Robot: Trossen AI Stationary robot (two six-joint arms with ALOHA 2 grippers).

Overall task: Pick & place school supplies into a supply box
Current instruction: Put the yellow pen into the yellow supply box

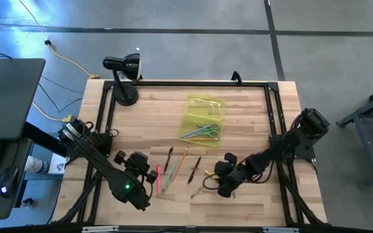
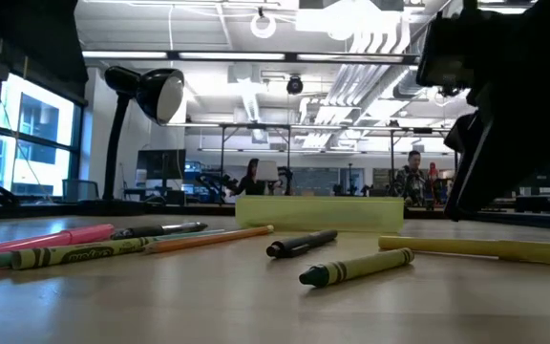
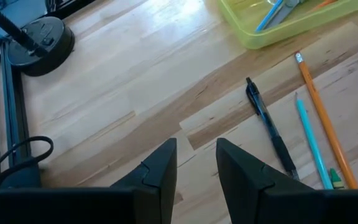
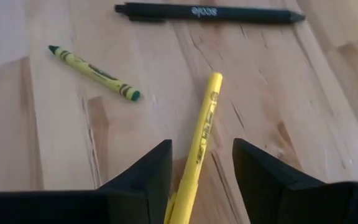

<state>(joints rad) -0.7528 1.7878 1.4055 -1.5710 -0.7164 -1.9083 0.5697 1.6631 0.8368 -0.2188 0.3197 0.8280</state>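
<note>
We can make out the pale print on the slim black plastic pen (image 4: 210, 13); nothing else reads.

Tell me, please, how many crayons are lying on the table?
2. One crayon lies near the yellow pen at the right tool; the other crayon beside the pink pen. The supply box may hide more.

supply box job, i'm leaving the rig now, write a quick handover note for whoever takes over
Right gripper: open, low over the table, yellow pen lying between its fingers, not gripped.
Left gripper: empty, partly open, over bare wood near the black pen.
Supply box: lid open, scissors and a few pens inside.
Left to do: yellow pen, crayon, and the pens and pencils still on the table.
</note>
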